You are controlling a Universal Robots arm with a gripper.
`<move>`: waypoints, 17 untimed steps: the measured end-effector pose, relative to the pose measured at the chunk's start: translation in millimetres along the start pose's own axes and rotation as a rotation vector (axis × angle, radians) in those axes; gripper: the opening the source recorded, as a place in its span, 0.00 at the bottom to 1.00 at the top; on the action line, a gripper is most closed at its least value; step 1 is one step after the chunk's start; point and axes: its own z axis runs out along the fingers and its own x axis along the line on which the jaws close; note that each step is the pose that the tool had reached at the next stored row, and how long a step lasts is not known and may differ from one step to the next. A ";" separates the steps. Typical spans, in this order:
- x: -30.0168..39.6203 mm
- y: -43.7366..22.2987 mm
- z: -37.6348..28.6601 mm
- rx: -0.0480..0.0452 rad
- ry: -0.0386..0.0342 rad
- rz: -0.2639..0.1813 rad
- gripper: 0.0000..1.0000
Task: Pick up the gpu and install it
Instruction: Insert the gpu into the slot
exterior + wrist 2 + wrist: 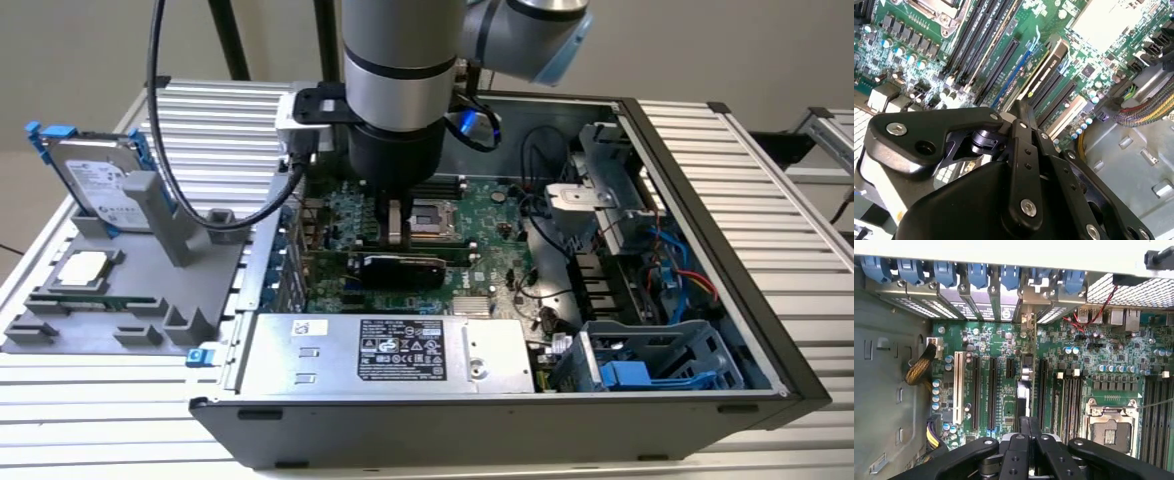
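end effector (1028,422) pinching gpu (398,266) | gpu upright over motherboard (501,215) slot

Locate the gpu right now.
In the exterior view, the gpu stands on edge on the motherboard inside the case, directly beneath the gripper.

gpu (400,267) upright on motherboard (501,235) inside case (747,250), fingers (1029,427) above

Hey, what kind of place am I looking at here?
Probably a robotics lab bench for computer assembly: an open grey desktop computer case with a green motherboard lies on a ribbed aluminium table, beside a grey parts fixture, and a robot arm reaches inside.
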 end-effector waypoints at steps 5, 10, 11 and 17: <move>-0.5 15.3 -1.7 0.0003 0.0001 0.000 0.00; -1.1 24.6 -7.8 0.0003 0.0002 0.000 0.00; -1.2 26.0 -9.1 0.0004 0.0001 0.000 0.00; -1.8 37.7 -14.5 0.0004 -0.0003 0.000 0.00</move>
